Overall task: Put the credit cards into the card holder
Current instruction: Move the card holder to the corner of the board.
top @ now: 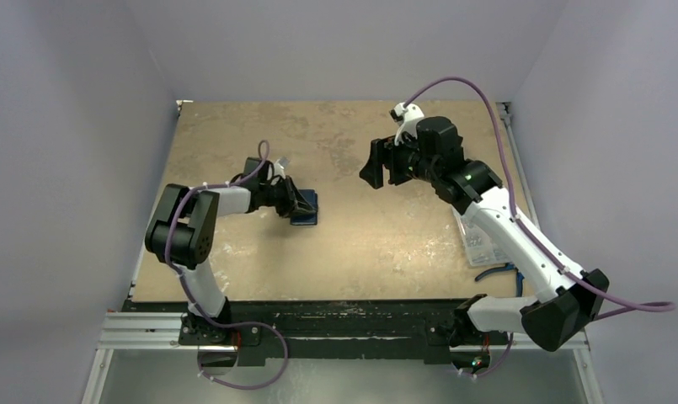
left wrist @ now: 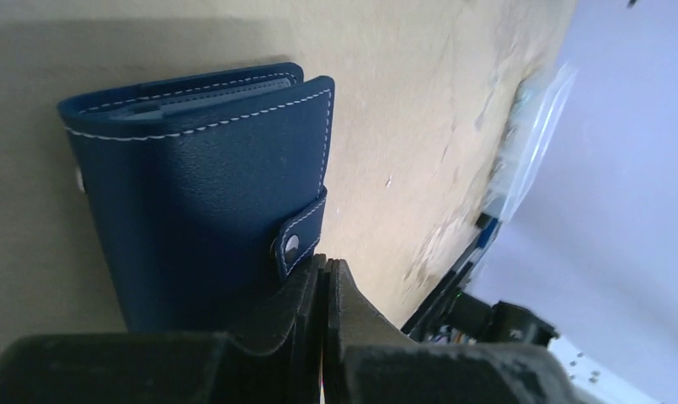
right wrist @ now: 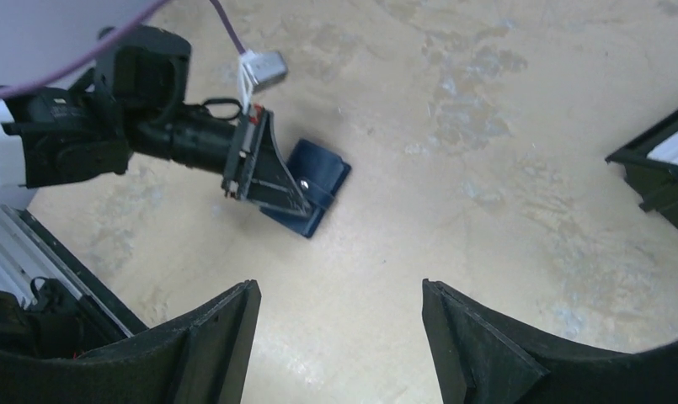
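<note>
The navy-blue card holder [top: 306, 208] lies folded on the tan table, left of centre. Its snap strap [left wrist: 300, 231] wraps over the cover edge. My left gripper [left wrist: 328, 263] is shut, its tips pressed together right beside the strap and touching the holder's edge, with nothing visible between them. From the right wrist view the left gripper [right wrist: 295, 195] rests on top of the card holder [right wrist: 322, 178]. My right gripper [right wrist: 339, 290] hangs open high above the table's middle, empty. No loose credit cards are in view.
A clear plastic box [top: 480, 240] lies by the table's right edge, with a blue-handled tool [top: 497, 271] just in front of it. A black box with a white label [right wrist: 662, 160] shows at the right of the right wrist view.
</note>
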Controlling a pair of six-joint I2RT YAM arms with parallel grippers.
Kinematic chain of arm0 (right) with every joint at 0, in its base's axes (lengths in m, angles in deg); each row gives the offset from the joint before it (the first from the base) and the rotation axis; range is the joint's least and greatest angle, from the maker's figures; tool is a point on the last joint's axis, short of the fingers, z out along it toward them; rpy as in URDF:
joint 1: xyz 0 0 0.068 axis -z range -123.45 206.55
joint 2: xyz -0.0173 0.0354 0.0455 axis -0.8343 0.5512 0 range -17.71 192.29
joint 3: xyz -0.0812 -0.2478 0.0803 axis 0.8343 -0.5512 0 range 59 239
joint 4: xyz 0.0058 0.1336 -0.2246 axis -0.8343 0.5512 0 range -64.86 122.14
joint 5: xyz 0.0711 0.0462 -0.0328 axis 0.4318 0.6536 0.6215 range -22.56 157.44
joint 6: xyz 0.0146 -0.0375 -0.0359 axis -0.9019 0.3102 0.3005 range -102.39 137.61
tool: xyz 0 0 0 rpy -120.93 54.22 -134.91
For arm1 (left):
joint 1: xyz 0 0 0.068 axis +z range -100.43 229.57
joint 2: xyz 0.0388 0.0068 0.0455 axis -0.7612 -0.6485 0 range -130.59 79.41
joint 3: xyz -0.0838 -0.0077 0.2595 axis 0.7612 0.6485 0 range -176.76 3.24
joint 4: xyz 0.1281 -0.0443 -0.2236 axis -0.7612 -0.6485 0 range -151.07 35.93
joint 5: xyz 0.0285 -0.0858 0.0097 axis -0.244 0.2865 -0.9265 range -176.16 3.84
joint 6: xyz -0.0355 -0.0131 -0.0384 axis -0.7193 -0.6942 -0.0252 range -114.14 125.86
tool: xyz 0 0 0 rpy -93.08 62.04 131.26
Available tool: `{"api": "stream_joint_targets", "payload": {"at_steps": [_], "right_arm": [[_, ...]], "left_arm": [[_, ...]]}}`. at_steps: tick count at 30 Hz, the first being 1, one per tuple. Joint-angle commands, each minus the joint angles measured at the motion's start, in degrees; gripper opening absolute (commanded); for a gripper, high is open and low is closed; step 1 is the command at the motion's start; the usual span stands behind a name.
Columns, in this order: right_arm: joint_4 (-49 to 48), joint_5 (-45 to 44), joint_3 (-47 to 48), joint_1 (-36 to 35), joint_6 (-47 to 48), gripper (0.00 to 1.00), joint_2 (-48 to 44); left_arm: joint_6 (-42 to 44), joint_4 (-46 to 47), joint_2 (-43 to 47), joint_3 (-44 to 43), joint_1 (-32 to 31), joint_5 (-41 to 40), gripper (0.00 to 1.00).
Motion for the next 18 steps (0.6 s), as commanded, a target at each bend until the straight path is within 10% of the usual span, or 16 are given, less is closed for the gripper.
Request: {"api": "stream_joint_targets", "payload": {"at_steps": [1,18], "right_arm": [[1.01,-3.23,0.82,0.19,-0.09,0.79,-4.60],[3.93,-11.21,5.97,0.22,1.27,0.91,-15.68]], "left_arm": [[-3.40,5.99,-4.32,2.96,6.64,-11.18,0.00],[-0.03,-8.46,-9.19,-9.52,27.63,-16.29,0.00]]}}
